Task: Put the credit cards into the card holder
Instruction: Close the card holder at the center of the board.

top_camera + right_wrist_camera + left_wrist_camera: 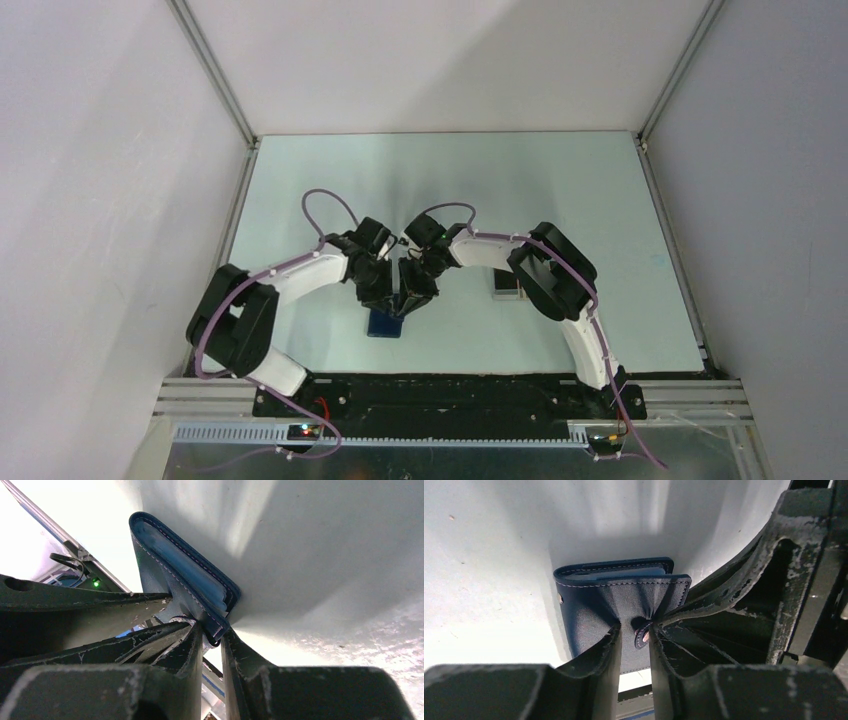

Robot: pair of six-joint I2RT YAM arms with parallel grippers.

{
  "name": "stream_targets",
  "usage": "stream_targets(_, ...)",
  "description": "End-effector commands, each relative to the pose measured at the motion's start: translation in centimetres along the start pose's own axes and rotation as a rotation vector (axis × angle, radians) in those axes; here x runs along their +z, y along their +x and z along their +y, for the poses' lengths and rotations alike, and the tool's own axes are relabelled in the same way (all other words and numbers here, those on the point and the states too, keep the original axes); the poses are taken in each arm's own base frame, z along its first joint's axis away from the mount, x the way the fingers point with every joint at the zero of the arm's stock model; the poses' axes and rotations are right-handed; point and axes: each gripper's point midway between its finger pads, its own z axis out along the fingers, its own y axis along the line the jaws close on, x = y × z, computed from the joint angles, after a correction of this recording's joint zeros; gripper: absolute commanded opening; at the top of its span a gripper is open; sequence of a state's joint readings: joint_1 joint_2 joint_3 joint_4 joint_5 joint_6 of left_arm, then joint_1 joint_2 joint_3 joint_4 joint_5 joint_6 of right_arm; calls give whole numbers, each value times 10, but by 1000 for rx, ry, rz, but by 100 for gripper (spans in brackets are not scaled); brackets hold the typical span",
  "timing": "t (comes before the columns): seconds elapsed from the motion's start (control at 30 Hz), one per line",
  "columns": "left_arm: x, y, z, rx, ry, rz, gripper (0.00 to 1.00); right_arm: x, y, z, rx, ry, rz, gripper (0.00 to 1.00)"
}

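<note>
Your left claw is part open over the front flap of the dark blue wallet. Its two fingers stand apart at the pale snap, and shadows fall across the flap. Your right claw is closed on the wallet, biting a stitched edge near a corner. Between the two claws the wallet lies flat and gapes a little, and the right wrist view looks in at lighter blue pockets between its covers. Its far edge sits against or just above the table; you cannot tell which. From above, both claws meet near the middle of the table, toward its near side, with the wallet showing just below them. A small pale-and-dark thing lies on the table beside the right arm, mostly hidden by it.
</note>
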State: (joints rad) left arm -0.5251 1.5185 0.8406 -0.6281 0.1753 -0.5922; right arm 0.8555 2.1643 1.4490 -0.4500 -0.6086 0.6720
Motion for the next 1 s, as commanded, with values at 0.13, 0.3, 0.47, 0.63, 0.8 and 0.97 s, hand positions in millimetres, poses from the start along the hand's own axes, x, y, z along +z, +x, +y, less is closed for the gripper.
stream_targets(0.13,11,-1,-1,18,-41,4,23,39,32,-81,43,267,77,20)
stream_targets(0.3,12,2,0,14,-45,12,17,36,31,-80,46,264,76,20)
stream_targets(0.47,11,7,3,-11,-50,10,14,38,31,-79,59,246,83,20)
stream_targets(0.63,10,8,3,-36,-52,4,11,41,32,-78,74,230,93,20)
stream_targets(0.8,-7,-3,-7,-50,-10,-71,11,42,34,-79,75,232,97,20)
stream_targets(0.97,-32,-16,-13,-64,23,-184,18,42,34,-79,76,231,101,20)
